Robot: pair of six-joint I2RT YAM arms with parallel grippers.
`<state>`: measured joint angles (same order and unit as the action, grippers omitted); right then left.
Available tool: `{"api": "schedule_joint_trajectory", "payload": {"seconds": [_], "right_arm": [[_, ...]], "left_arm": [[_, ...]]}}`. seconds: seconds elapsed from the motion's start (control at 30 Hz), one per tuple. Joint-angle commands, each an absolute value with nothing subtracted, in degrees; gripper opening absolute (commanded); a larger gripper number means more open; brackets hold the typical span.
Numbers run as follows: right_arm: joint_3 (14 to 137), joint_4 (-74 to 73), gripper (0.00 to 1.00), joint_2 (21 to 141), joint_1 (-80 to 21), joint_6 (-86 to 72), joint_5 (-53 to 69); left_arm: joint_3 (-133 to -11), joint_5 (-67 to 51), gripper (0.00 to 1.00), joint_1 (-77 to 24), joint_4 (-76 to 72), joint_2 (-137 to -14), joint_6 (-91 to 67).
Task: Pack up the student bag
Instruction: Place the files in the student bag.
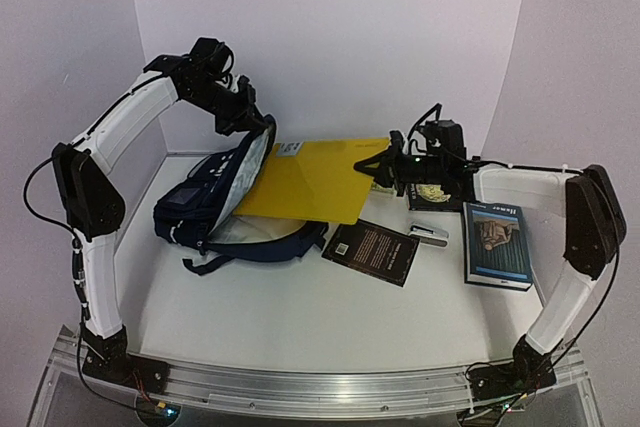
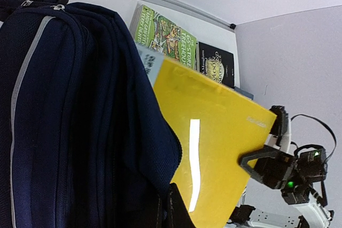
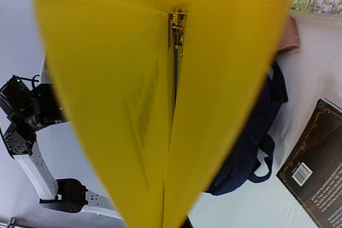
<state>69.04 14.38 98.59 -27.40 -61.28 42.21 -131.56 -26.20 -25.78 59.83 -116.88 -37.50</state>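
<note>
The student bag (image 1: 205, 202) is navy blue and lies on its side at the table's left, its mouth facing right. My left gripper (image 1: 247, 115) is shut on the upper edge of the bag's opening and holds it lifted; one dark finger (image 2: 180, 209) shows against the fabric (image 2: 69, 121). My right gripper (image 1: 387, 161) is shut on the right edge of a yellow folder (image 1: 310, 179). The folder's left part sits inside the bag's mouth. In the right wrist view the folder (image 3: 160, 78) fills the middle of the frame and hides my fingers; the bag (image 3: 251, 148) shows behind it.
A black book (image 1: 372, 250) lies in front of the folder. A blue book (image 1: 497, 244) lies at the right, a small silver object (image 1: 432, 232) between them. Another black book (image 1: 437, 194) lies under my right wrist. A green book (image 2: 165, 33) lies at the back.
</note>
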Motion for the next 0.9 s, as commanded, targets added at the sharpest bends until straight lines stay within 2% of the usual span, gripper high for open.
{"api": "schedule_joint_trajectory", "payload": {"seconds": [0.0, 0.3, 0.87], "right_arm": [[73.1, 24.3, 0.0, 102.1, -30.9, -67.9, 40.1], [76.5, 32.3, 0.0, 111.6, -35.9, -75.5, 35.9], [97.8, 31.9, 0.0, 131.6, -42.7, -72.9, 34.2]], "left_arm": [[-135.9, -29.8, 0.0, -25.2, 49.7, -112.0, -41.4], [-134.9, -33.6, 0.0, -25.0, 44.9, -111.9, -43.8], [-127.5, -41.5, 0.0, -26.9, 41.7, -107.0, -43.5]]}}
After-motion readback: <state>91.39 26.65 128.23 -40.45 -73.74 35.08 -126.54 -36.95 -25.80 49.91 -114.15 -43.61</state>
